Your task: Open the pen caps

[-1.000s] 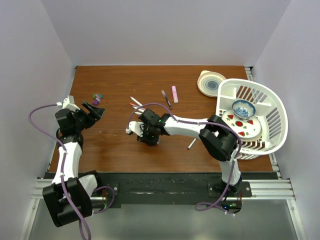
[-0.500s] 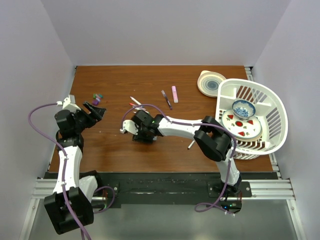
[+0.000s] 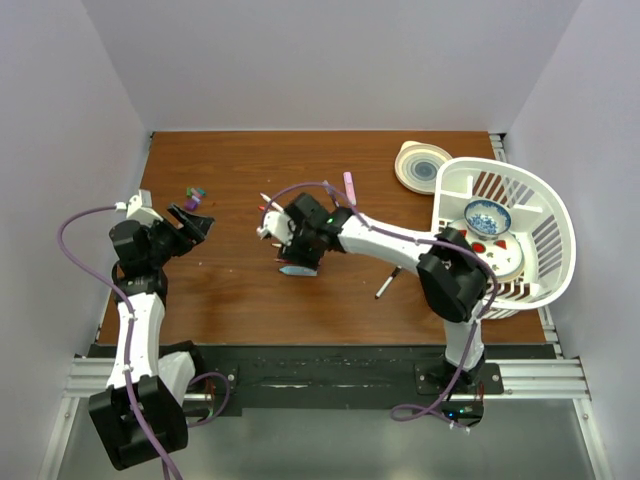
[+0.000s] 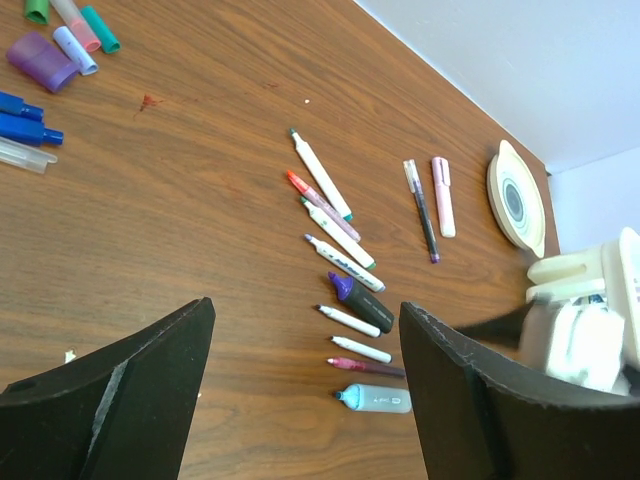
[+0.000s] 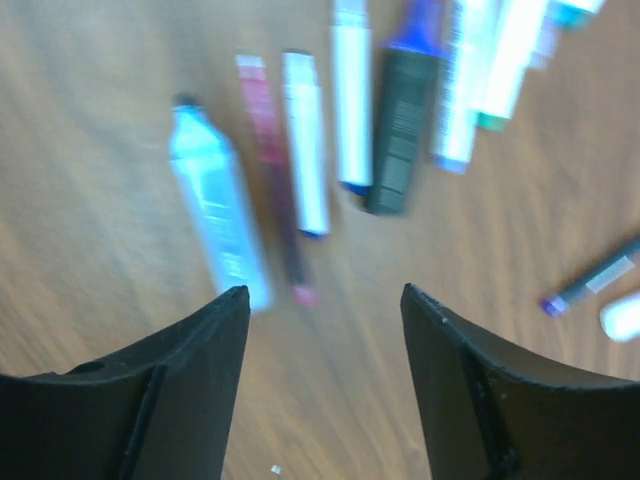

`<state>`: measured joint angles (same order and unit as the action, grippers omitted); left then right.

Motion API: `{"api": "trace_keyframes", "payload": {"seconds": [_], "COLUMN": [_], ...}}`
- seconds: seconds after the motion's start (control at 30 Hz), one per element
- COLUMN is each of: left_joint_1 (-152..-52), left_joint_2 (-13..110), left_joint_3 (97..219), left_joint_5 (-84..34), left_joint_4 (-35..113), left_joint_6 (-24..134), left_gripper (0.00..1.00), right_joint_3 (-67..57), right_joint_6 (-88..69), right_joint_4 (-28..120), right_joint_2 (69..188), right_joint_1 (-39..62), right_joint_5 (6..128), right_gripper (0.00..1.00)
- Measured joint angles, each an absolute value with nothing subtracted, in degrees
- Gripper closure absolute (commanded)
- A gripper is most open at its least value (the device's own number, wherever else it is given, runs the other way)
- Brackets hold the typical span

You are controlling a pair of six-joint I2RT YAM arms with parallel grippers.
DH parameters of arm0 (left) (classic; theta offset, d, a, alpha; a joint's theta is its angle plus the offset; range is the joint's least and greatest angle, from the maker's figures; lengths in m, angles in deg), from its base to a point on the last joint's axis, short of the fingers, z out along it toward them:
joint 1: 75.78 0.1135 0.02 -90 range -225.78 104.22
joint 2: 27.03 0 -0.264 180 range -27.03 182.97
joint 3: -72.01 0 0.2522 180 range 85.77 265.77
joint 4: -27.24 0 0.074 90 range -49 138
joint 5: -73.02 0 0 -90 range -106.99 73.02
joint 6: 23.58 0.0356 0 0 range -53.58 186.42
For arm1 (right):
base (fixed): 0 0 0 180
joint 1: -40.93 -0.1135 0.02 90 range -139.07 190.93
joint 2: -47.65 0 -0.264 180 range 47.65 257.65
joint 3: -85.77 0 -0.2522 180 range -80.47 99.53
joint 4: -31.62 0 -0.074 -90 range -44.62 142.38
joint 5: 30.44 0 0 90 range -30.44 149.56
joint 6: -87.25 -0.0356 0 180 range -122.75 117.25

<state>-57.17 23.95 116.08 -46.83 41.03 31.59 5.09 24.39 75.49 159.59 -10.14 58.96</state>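
Pen caps [image 4: 42, 60], eight loose together; nine pens [image 4: 345, 262] in one row

1. A white slatted basket [image 3: 545, 195] stands on the brown wooden surface [image 3: 230, 290], well right of the right fingers [image 5: 170, 390].
2. In it sit a red-patterned plate [image 3: 500, 256] and a blue-patterned bowl [image 3: 487, 216].
3. A round cream dish [image 3: 422, 166] lies just beside the basket.

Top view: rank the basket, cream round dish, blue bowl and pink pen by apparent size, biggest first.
1. white basket, by far the largest.
2. cream round dish.
3. blue bowl, slightly smaller than the dish. It sits raised inside the basket, so this gap is unsure.
4. pink pen, clearly the smallest.
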Motion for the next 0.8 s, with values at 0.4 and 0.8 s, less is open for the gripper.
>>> {"api": "trace_keyframes", "payload": {"seconds": [0.4,0.8], "left_joint_1": [-57.1,-57.0], "left_joint_2": [23.2,24.2], "left_joint_3": [115.9,115.9], "left_joint_5": [-49.7,-51.8], "left_joint_4": [39.1,38.5], "left_joint_6": [32.1,32.7], "left_gripper": [0.17,0.17], "right_joint_3": [25.7,42.3], "right_joint_6": [10.3,4.7], "right_joint_4": [77.2,82.2], "right_joint_2": [172.4,187.2], "right_joint_1": [12.3,12.7], "right_joint_5": [68.4,66.3], "right_gripper": [0.39,0.56]}}
